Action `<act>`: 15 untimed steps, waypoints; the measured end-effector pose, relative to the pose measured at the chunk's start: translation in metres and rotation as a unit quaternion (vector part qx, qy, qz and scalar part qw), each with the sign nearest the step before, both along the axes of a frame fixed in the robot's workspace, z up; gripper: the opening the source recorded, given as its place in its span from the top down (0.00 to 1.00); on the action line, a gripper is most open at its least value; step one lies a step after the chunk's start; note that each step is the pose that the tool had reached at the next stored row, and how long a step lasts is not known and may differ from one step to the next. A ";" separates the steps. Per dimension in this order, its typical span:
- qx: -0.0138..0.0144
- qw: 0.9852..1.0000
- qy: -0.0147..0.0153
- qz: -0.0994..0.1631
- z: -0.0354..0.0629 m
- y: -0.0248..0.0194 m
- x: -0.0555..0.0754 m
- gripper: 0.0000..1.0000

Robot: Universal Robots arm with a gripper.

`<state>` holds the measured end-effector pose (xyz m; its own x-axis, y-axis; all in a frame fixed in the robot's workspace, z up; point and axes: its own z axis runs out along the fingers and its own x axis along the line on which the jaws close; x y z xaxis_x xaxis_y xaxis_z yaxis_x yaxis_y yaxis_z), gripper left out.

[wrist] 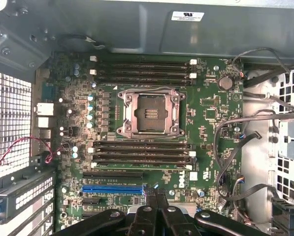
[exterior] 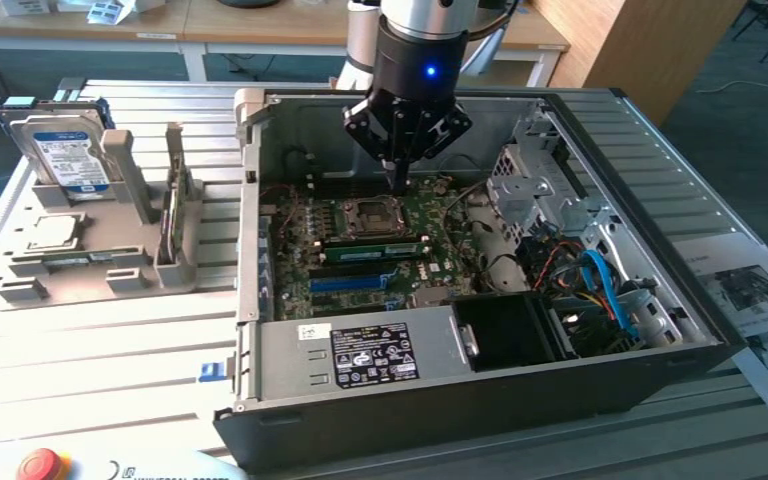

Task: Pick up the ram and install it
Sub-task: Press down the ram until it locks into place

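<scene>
The ram [exterior: 376, 249], a slim green stick, sits along a memory slot just beside the CPU socket [exterior: 364, 215] on the motherboard inside the open computer case [exterior: 684, 330]. My gripper [exterior: 394, 187] hangs over the board at the far side of the socket, shut, with nothing between its fingers. In the wrist view the gripper [wrist: 156, 204] shows its black fingers pressed together above the blue expansion slot [wrist: 112, 188]. The dark memory slots [wrist: 142, 153] lie between that slot and the socket [wrist: 149, 113].
On the exterior view's left a grey stand [exterior: 84, 262] holds a blue-labelled hard drive [exterior: 64, 150] and a small silver chip [exterior: 53, 232]. Cables [exterior: 598, 280] and a drive cage [exterior: 538, 185] crowd the case on the exterior view's right. The power supply [exterior: 371, 350] lies at the front.
</scene>
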<state>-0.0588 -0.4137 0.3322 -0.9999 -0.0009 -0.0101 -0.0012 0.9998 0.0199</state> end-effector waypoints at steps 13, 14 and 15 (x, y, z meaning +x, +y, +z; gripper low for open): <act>0.000 1.000 0.001 -0.003 -0.0013 0.0013 0.000 0.89; 0.000 1.000 0.001 -0.003 -0.0013 0.0013 0.000 0.89; 0.000 1.000 0.001 -0.003 -0.0013 0.0013 0.000 0.89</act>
